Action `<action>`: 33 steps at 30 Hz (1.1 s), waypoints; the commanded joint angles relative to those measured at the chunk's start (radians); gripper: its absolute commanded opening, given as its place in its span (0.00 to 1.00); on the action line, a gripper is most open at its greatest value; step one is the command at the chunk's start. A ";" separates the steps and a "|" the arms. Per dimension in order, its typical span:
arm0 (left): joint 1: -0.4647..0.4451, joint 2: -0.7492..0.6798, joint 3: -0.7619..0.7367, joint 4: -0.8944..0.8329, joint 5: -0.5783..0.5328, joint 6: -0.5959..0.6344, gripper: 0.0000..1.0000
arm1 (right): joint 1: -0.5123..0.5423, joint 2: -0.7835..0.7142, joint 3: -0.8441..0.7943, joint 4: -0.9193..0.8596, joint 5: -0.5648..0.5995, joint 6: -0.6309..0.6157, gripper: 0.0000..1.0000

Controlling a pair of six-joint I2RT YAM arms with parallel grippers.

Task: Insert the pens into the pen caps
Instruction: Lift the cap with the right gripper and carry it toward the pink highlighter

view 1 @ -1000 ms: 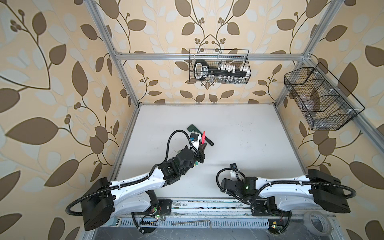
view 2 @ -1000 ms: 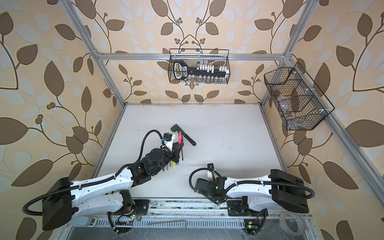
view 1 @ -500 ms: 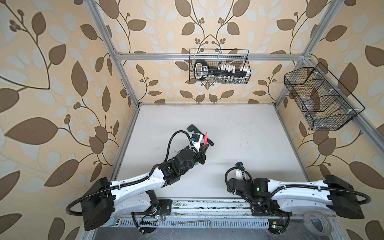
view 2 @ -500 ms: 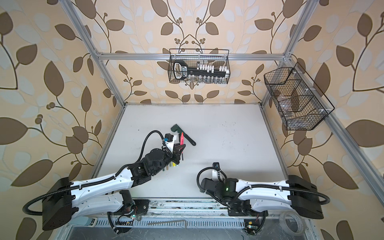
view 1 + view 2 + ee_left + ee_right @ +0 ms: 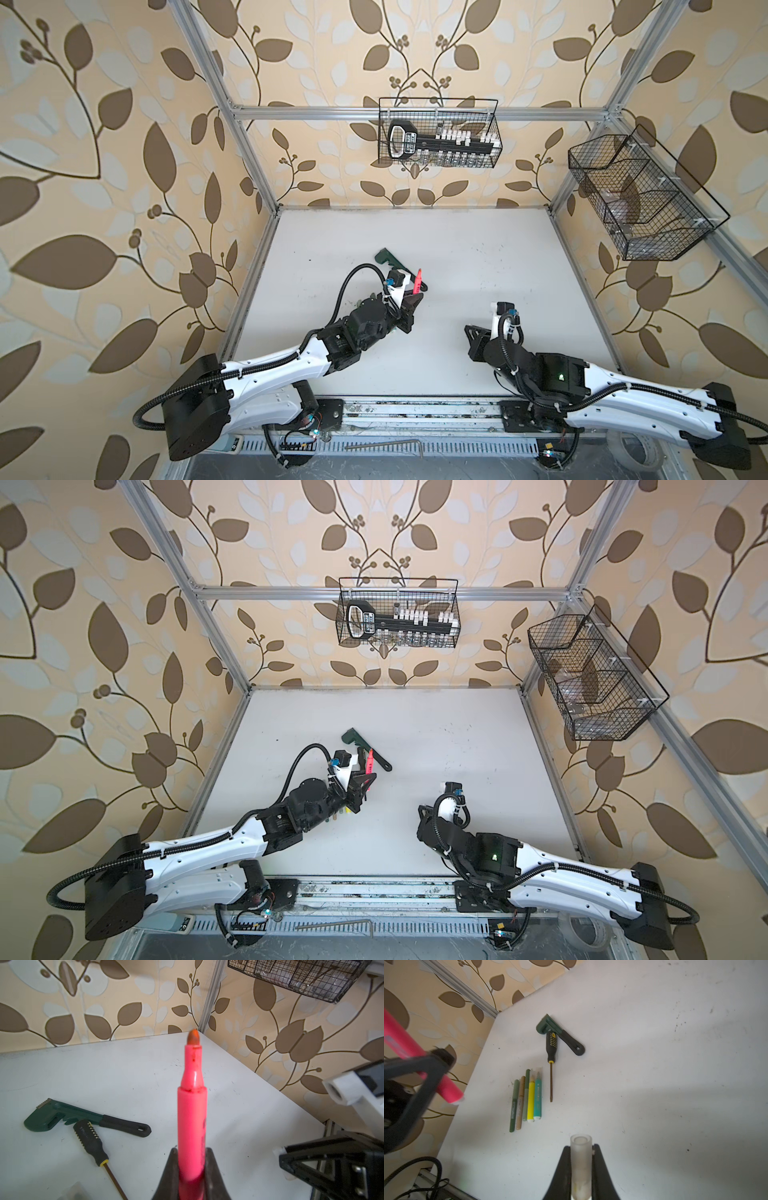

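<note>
Clamping the neon pink pen [image 5: 192, 1105] by its barrel in the left gripper [image 5: 191, 1149], nib bared. Pinching a pale translucent cap [image 5: 581, 1163] in the right gripper [image 5: 581, 1146], mouth forward, presumably to meet that nib, though well apart. Leaving five pens [image 5: 531, 1101] rowed on the table [image 5: 654, 1064].

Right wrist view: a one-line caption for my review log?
Right pincer grips a pale translucent cap; five pens lie side by side near a screwdriver.
</note>
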 commanded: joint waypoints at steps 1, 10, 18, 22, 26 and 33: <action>-0.001 -0.025 -0.012 0.073 0.049 0.035 0.00 | -0.005 0.001 0.078 0.084 0.069 -0.083 0.00; -0.007 -0.040 -0.022 0.095 0.090 0.046 0.00 | -0.005 0.090 0.211 0.212 0.089 -0.207 0.00; -0.010 -0.044 -0.026 0.103 0.099 0.050 0.00 | -0.050 0.163 0.228 0.370 0.035 -0.275 0.00; -0.011 -0.042 -0.024 0.104 0.115 0.052 0.00 | -0.112 0.200 0.230 0.458 -0.055 -0.301 0.00; -0.013 -0.044 -0.024 0.104 0.115 0.056 0.00 | -0.164 0.236 0.233 0.533 -0.125 -0.322 0.00; -0.016 -0.042 -0.024 0.106 0.124 0.058 0.00 | -0.218 0.303 0.248 0.619 -0.206 -0.368 0.00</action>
